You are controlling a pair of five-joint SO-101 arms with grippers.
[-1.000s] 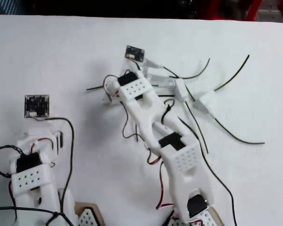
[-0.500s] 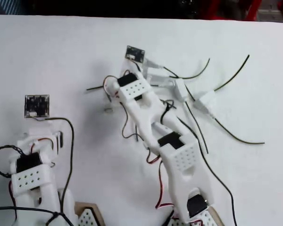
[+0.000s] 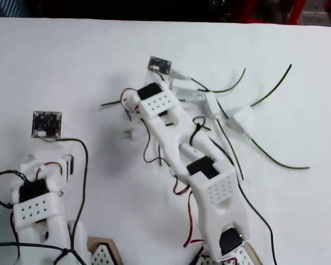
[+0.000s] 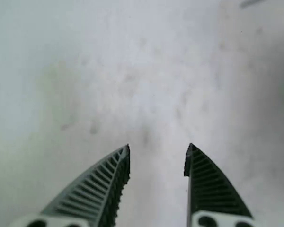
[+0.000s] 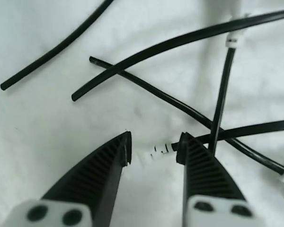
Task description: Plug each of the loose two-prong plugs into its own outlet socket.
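The right pincer [image 5: 154,143] is released: its two black ribbed fingers stand apart and straddle a small white two-prong plug [image 5: 156,151]. The plug lies unclamped on the white table [image 3: 298,221], directly between the fingertips. It appears to lie lengthwise across the gap, with its lead running out past one finger. Several thin black wires [image 5: 146,90] cross one another just ahead of the fingertips, and one passes over that lead close beside the same finger. We judge the first hazard to be a bad closure. Fingers closing on the plug's ends rather than its flat sides could tip it, squeeze it out of the gap, or bend the prongs. The second hazard is snagging: a crossing wire caught in the grip or under the lead would drag the tangle along on lifting. The third concerns insertion. An outlet socket that lies loose may slide under push. The left pincer [image 4: 157,156] is also released, over bare table, and is bracing nothing.
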